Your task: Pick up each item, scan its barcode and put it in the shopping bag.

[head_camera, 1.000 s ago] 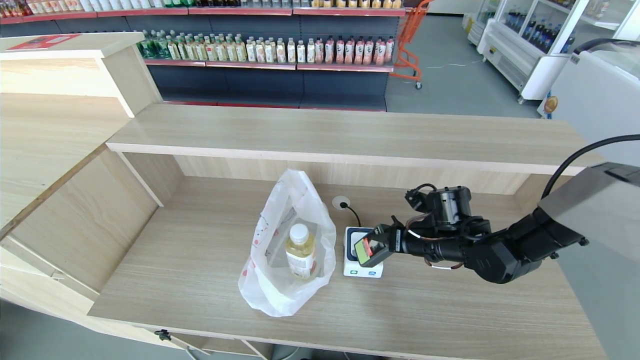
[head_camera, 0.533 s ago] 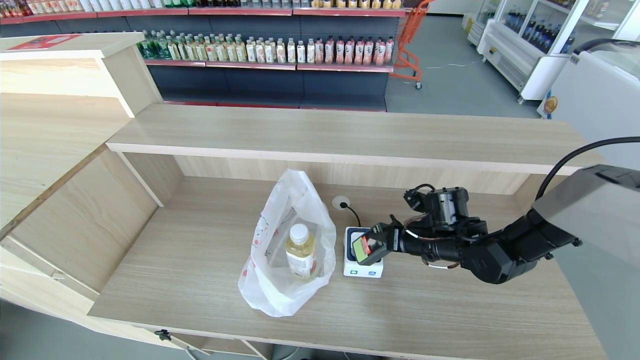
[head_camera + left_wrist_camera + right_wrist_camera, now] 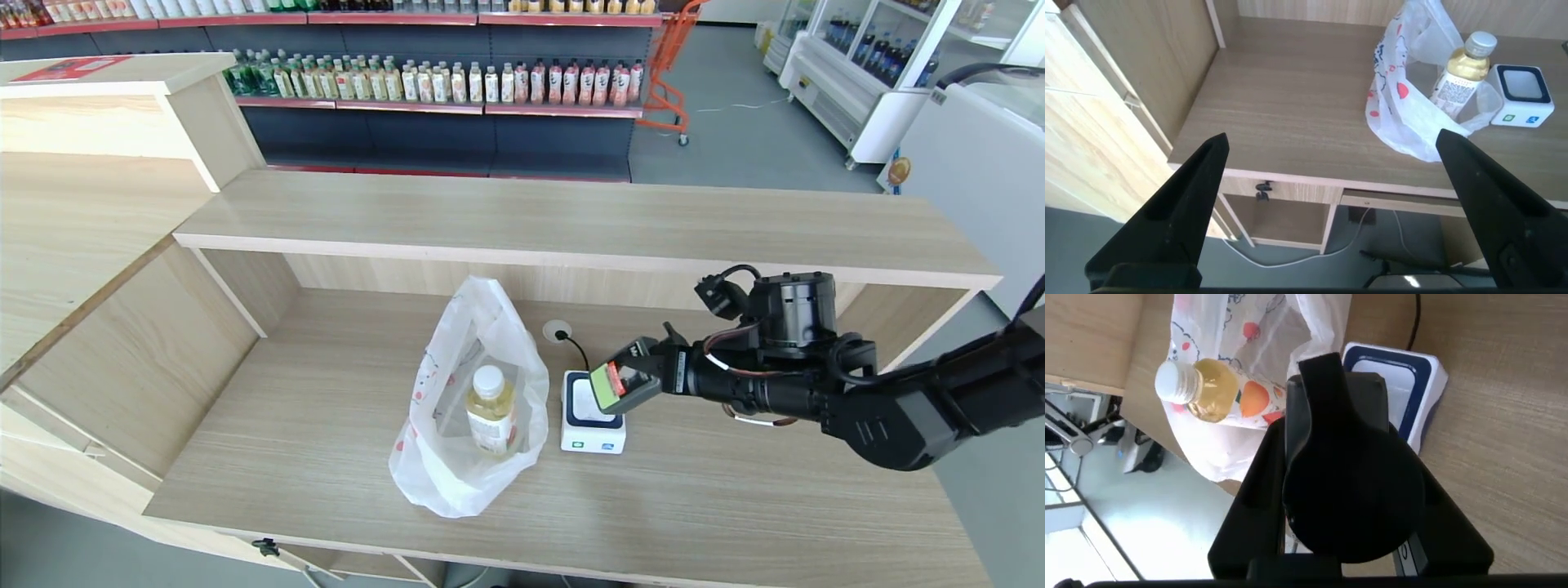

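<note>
Jaws of the right gripper point(image 3: 627, 382) clench a green-and-red pack point(image 3: 608, 386) just above the scanner point(image 3: 592, 434); left gripper point(image 3: 1333, 140) gapes beyond the desk's point(image 3: 326, 474) near edge. Shopping bag point(image 3: 445, 474) stands mid-desk beside the scanner, well off both side walls.

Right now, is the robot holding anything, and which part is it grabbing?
The right pincer holds a small green-and-red box above the scanner, pinched at the end nearer the arm. The left pincer is open and holds nothing.
</note>
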Robot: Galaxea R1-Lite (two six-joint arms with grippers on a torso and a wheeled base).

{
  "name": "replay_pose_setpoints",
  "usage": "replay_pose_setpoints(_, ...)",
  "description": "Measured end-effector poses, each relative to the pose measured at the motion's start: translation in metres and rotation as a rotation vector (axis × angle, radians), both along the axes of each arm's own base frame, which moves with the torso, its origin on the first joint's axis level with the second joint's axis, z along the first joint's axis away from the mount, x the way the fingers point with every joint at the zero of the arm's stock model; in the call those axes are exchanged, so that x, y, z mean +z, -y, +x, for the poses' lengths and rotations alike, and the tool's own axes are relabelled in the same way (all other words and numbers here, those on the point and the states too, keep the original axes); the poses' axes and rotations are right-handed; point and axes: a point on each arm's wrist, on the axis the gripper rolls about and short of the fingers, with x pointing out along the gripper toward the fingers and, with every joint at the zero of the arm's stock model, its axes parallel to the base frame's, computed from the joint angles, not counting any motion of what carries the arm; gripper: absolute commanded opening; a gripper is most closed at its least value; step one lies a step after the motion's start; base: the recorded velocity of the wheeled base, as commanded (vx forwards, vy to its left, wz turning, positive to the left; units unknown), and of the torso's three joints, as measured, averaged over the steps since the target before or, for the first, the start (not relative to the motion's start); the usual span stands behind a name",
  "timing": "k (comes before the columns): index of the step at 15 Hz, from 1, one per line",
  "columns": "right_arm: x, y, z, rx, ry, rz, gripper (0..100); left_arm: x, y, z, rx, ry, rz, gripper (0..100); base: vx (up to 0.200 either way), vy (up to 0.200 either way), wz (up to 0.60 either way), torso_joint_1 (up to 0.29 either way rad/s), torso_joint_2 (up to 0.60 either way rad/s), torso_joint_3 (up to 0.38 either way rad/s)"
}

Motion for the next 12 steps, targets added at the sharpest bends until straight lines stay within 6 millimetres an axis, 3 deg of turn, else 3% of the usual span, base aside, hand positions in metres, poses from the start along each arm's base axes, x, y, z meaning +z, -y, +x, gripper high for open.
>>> replay_pose_setpoints(4, -0.004, 0.021, -0.020, -0.003, 0.026, -0.089, 0, 0.000, 0.000, 0.000, 0.000, -0.001, 0.001, 100, 0.000, 0.200, 0.00, 0.007, 0.01, 0.002)
replay_pose_setpoints(6, -0.001, 0.024, -0.019, -0.009, 0.055, -0.093, 0, 0.000, 0.000, 0.000, -0.001, -0.001, 0.001, 100, 0.000, 0.000, 0.00, 0.000, 0.00, 0.000)
replay_pose_setpoints(8, 0.005, 0.021, -0.011, -0.003, 0.094, -0.094, 0, 0.000, 0.000, 0.000, 0.000, -0.001, 0.001, 100, 0.000, 0.000, 0.00, 0.000, 0.00, 0.000)
replay_pose_setpoints(12, 0.009, 0.009, 0.024, 0.004, 0.155, -0.104, 0, 0.000, 0.000, 0.000, 0.002, 0.000, 0.001, 100, 0.000, 0.000, 0.00, 0.000, 0.00, 0.000)
